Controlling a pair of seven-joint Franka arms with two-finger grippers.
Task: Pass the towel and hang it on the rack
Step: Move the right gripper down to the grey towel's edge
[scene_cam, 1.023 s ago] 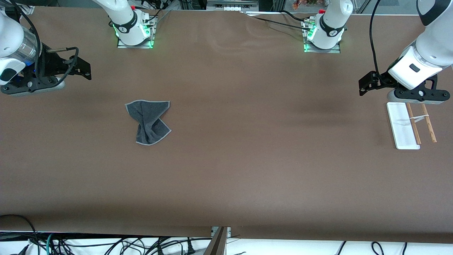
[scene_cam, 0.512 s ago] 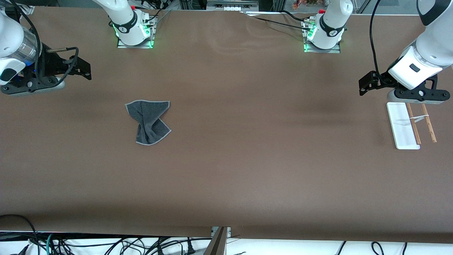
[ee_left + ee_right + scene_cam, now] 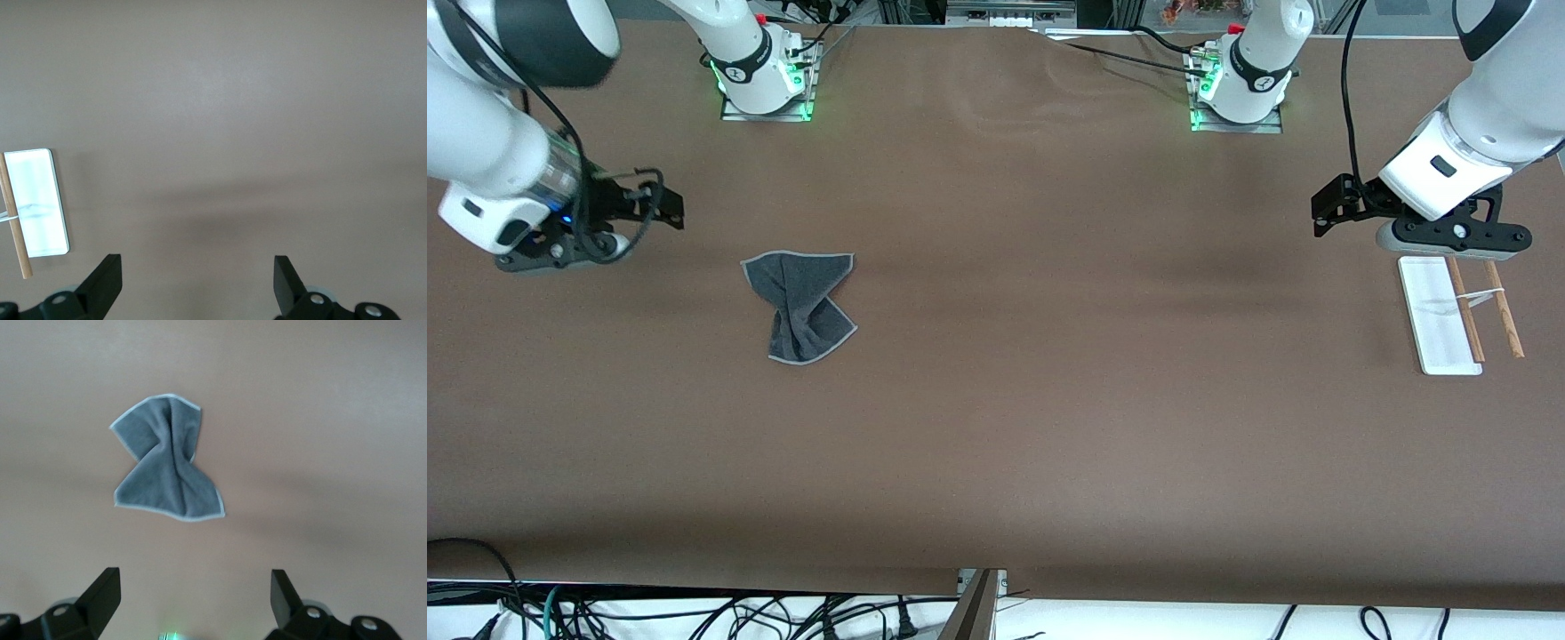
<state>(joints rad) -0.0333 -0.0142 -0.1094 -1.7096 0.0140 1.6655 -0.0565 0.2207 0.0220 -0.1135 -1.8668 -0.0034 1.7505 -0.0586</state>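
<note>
The dark grey towel [image 3: 800, 305] [image 3: 165, 470] lies twisted in the middle on the brown table, toward the right arm's end. My right gripper [image 3: 674, 209] [image 3: 195, 587] hovers open over bare table beside the towel, nothing between its fingers. The rack [image 3: 1458, 311] [image 3: 35, 203] rests on the table at the left arm's end, a white base with two thin wooden rods. My left gripper [image 3: 1320, 213] [image 3: 197, 270] hangs open over bare table beside the rack, holding nothing.
Both arm bases [image 3: 763, 76] [image 3: 1238, 84] stand along the table edge farthest from the front camera, lit green. Cables [image 3: 649, 613] hang below the table's near edge. Wide bare tabletop [image 3: 1049, 356] stretches between towel and rack.
My right gripper has swung in over the table toward the towel. My left gripper has shifted slightly away from the rack, toward the table's middle. Towel and rack have stayed put.
</note>
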